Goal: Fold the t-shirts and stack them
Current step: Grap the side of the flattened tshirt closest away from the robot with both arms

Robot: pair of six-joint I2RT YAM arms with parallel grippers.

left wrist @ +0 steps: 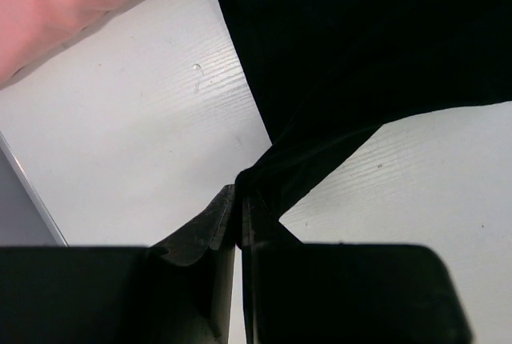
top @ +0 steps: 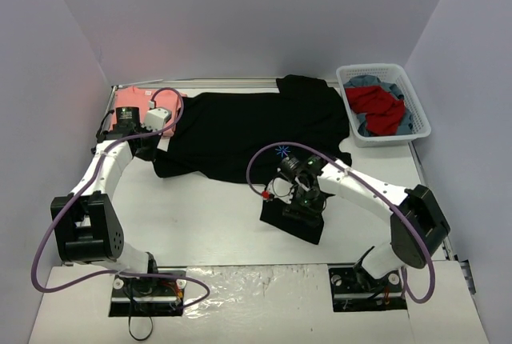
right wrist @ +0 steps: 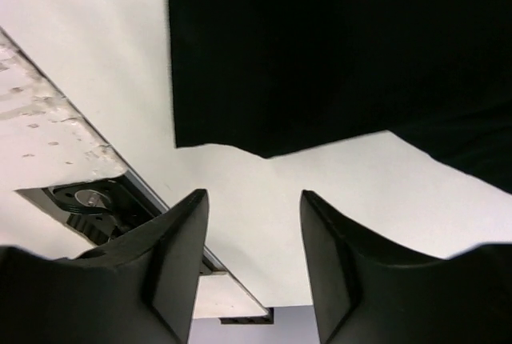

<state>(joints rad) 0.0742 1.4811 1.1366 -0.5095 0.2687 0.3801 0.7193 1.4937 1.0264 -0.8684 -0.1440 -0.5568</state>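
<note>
White table [top: 208, 224] between pale walls [top: 240, 16], two shirts on it and both arms low over the black one

Left gripper [left wrist: 238, 196] is closed tight, pinching a corner of the black t-shirt [top: 240, 128] at its near left edge, close to the folded pink t-shirt [top: 132, 104] in the far left corner. Right gripper [right wrist: 252, 200] stands about half open with nothing between its fingers, hovering over a black flap of cloth [top: 292, 224] near the table's front middle; the arm hides whether that flap joins the rest. The black t-shirt lies spread with its long axis running left to right across the far half of the table, its right end reaching toward a basket [top: 392, 139] of red and blue clothes
</note>
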